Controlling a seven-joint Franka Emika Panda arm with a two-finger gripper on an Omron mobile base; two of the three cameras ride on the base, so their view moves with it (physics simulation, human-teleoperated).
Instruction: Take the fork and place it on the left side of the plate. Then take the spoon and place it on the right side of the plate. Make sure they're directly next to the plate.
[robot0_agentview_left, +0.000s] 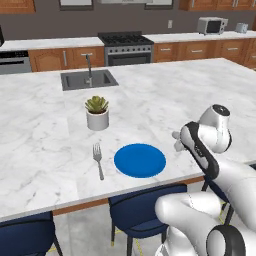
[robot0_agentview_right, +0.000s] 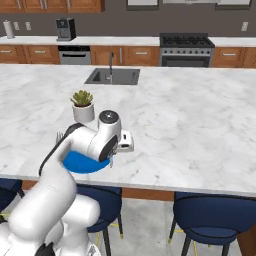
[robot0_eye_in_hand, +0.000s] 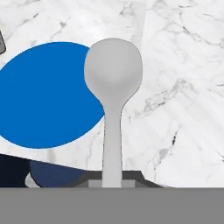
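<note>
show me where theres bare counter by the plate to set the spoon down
Right of the plate, the marble toward the counter's front edge is bare in the hand view, where the spoon hangs. The plate's left is taken by the fork, and the potted plant crowds behind it.

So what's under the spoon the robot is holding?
Under the spoon lie the blue plate's edge and the marble counter. The spoon covers the spot right beneath it.

Bare marble counter (robot0_agentview_left: 200, 95) lies open right of the plate (robot0_agentview_left: 140, 160); potted plant (robot0_agentview_left: 97, 113) stands behind.
</note>
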